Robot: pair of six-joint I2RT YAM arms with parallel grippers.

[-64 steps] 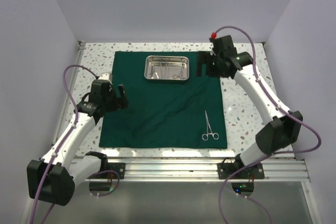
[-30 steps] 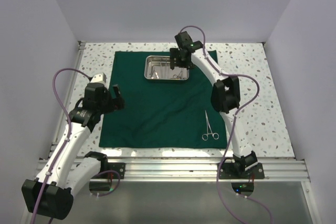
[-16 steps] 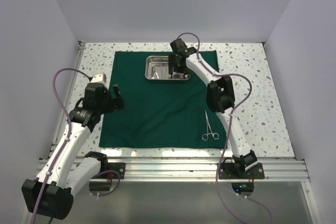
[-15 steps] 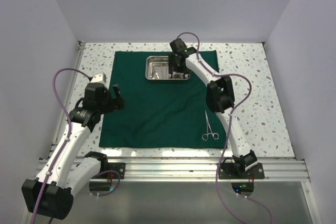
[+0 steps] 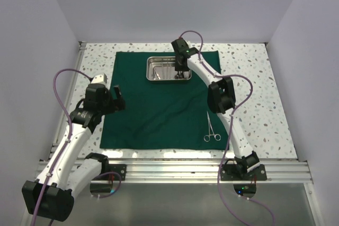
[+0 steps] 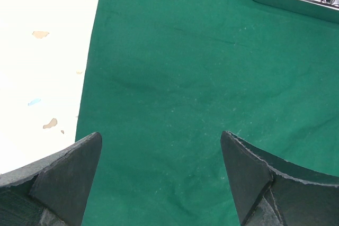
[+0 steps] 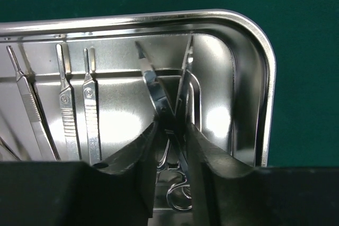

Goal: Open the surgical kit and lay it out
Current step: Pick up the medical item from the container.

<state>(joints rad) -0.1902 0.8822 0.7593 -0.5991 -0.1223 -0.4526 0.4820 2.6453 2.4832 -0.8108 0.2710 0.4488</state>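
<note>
- The right tool [image 7: 170, 146] is down inside the steel tray [image 7: 265, 93], at the far middle of the green cloth [image 6: 175, 78]; its fingers are drawn in tight on either side of a pair of scissors, so I judge it to be gripping
- In the wrist view the scissors' long axis runs straight away from the tool, rings toward it and tips toward the tray's far wall; it lies just beside the tray's right wall, so the lift should go straight up
- The left tool [image 6: 160, 136] hangs wide open and empty over the cloth's left edge, well apart from the tray, so the right arm is the nearer
- The top view alone shows a clamp [image 5: 212, 128] on the near right of the cloth; only the right wrist view shows the grip
</note>
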